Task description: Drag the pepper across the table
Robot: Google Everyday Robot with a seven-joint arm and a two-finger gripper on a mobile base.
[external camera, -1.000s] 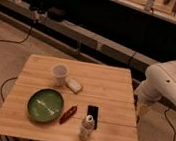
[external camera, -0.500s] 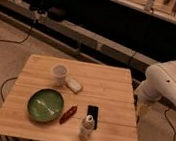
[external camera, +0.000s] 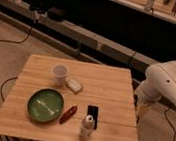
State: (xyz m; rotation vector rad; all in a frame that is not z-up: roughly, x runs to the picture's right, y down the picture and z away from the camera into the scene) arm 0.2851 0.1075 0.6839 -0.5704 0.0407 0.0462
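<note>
The pepper, small, slender and dark red, lies on the light-wood table in its front half, just right of the green plate. My white arm reaches in from the right, beyond the table's right edge. The gripper hangs down beside that edge, well to the right of the pepper and apart from it.
A white cup and a small white block stand behind the plate. A black flat slab and a small white bottle sit right of the pepper. Cables run over the floor; a dark shelf unit stands behind.
</note>
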